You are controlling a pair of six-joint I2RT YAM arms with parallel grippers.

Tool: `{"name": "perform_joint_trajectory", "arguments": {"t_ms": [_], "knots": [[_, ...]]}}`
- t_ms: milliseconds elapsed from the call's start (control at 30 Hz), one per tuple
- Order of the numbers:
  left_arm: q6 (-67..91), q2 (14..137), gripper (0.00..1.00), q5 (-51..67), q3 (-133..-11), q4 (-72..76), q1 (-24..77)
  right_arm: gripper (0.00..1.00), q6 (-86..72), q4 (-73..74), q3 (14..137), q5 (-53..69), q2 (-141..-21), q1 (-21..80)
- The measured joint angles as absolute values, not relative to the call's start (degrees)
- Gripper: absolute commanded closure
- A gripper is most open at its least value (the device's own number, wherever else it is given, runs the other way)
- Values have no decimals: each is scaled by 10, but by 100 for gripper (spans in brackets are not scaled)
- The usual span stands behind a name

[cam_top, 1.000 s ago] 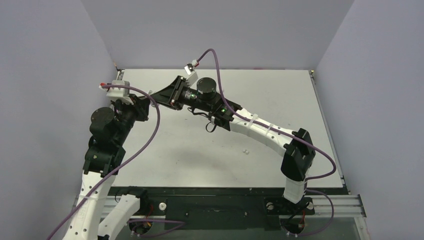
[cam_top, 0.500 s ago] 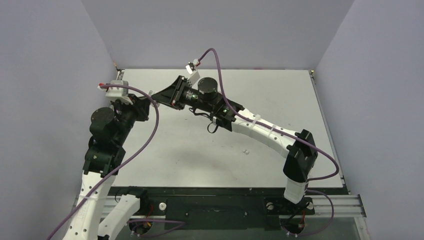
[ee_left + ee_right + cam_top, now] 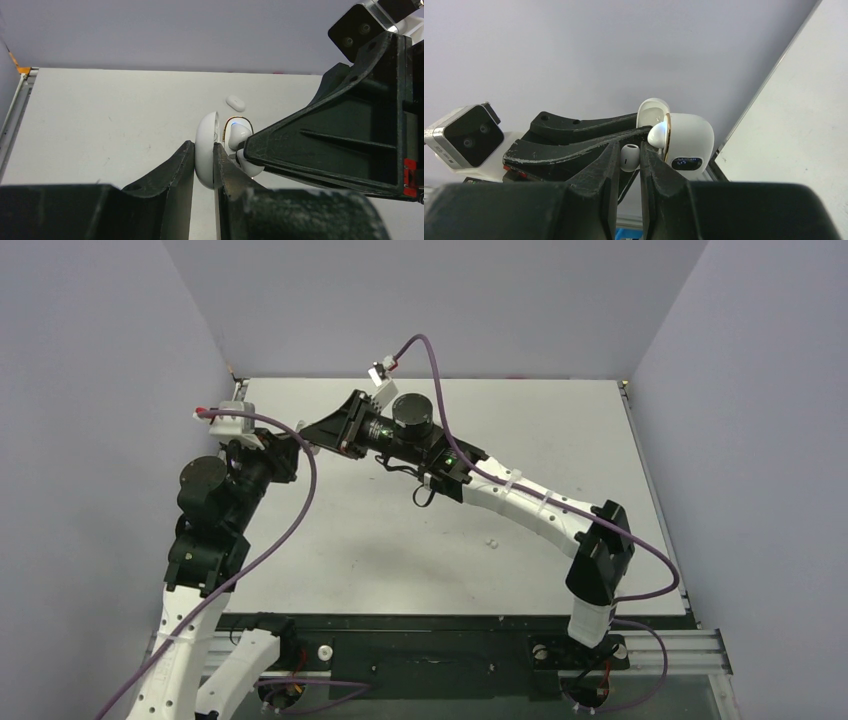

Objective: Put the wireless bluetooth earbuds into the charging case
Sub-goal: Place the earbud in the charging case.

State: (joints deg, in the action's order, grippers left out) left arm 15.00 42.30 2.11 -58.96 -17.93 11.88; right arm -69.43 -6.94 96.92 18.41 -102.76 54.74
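I see glossy smooth white plastic on the charging case and earbud, a gold metallic rim on the case, matt black plastic fingers, matt pale table.

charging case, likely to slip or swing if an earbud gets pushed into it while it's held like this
Probably slippery: the charging case looks glossy and rounded. It may well pivot, since the left gripper seems to pinch only its open lid. It looks like hard plastic, so it is unlikely to flex.
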Motion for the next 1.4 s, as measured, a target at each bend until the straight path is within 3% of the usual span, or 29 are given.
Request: {"name": "perform_joint_trajectory", "arguments": {"t_ms": [1400], "knots": [[159,417,100,38,-592,-183,119,100,-686,-79,935,159,-1008,551]]}}
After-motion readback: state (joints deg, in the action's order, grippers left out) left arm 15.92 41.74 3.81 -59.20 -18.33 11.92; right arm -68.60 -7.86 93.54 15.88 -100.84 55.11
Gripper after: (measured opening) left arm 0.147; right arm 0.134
